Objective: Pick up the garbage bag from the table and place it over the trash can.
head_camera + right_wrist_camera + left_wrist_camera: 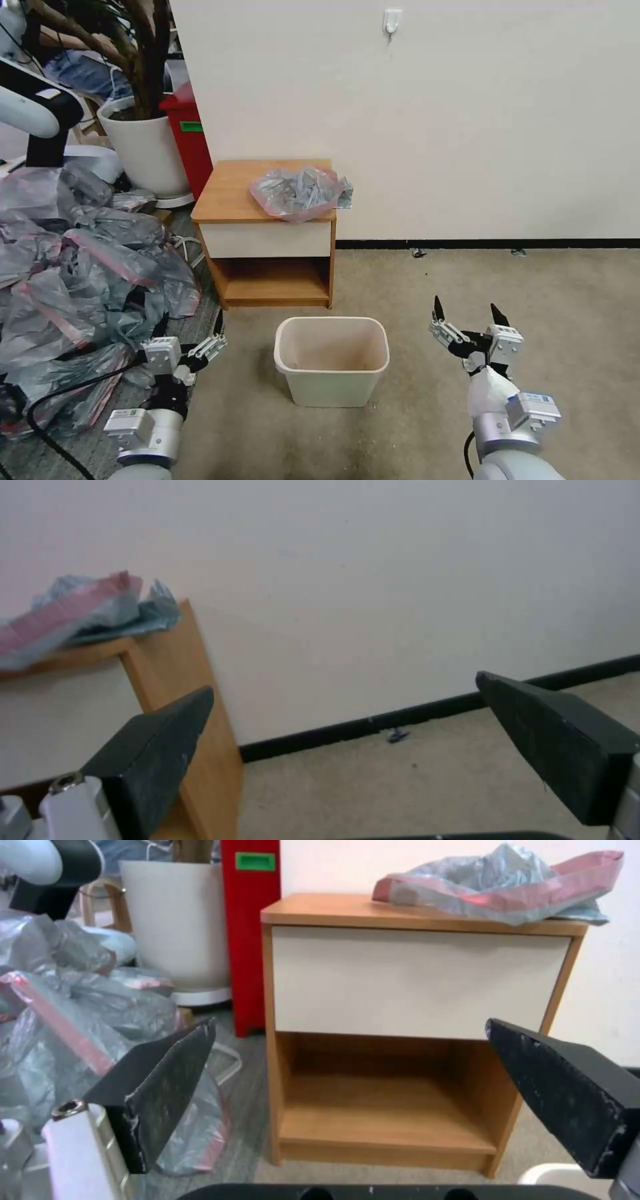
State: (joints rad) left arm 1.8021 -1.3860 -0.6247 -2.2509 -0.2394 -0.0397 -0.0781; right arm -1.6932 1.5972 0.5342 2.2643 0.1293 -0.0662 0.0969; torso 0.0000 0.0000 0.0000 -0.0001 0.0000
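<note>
Down low at the near edge of the scene, both sets of fingers are spread wide with nothing between them: the left gripper [189, 325] hangs over the floor to the left of the trash can [331, 360], and the right gripper [469, 314] hangs over the carpet [533, 300] to the can's right, each well apart from it. From the left wrist view, the left gripper [347, 1090] faces the front of the table [420, 980], its white drawer front and the open shelf gap beneath. From the right wrist view, the right gripper [343, 740] faces the table's [193, 690] right side and the white wall [400, 580] with its dark baseboard. The trash can stands upright on the carpet between the two grippers, just in front of the table, its opening bare. Farther off, the garbage bag [300, 191] lies crumpled on the right part of the tabletop [230, 190], its pink rim band drooping slightly over the front edge. To the left of the table a heap of grey-pink bags [80, 267] covers the floor, and behind it stand a white plant pot [147, 150] and a red bin [190, 137].
</note>
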